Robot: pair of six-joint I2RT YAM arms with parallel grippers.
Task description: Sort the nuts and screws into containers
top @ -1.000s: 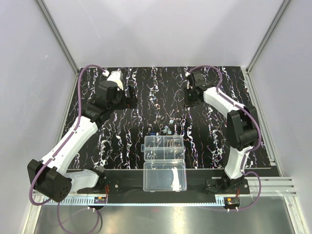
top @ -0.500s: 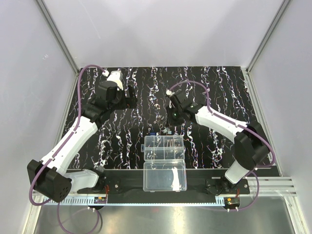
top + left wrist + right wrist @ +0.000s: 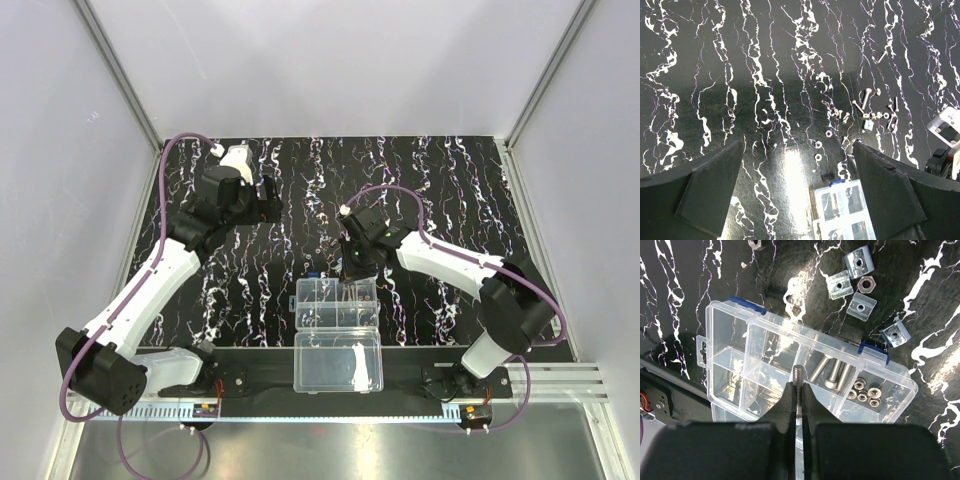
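Jaws shut tight on right gripper [image 3: 798,401], pinching one screw [image 3: 798,376] upright over the containers [image 3: 740,355] at near centre. Spread wide, holding nothing, on left gripper [image 3: 799,150], far left. Loose screws [image 3: 866,97], nuts [image 3: 818,145] on mat [image 3: 715,75] just beyond.

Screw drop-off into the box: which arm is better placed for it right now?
Right. The right pincer is shut on a screw directly above the organizer box. The left pincer hangs open and empty over the mat, well away from the box.
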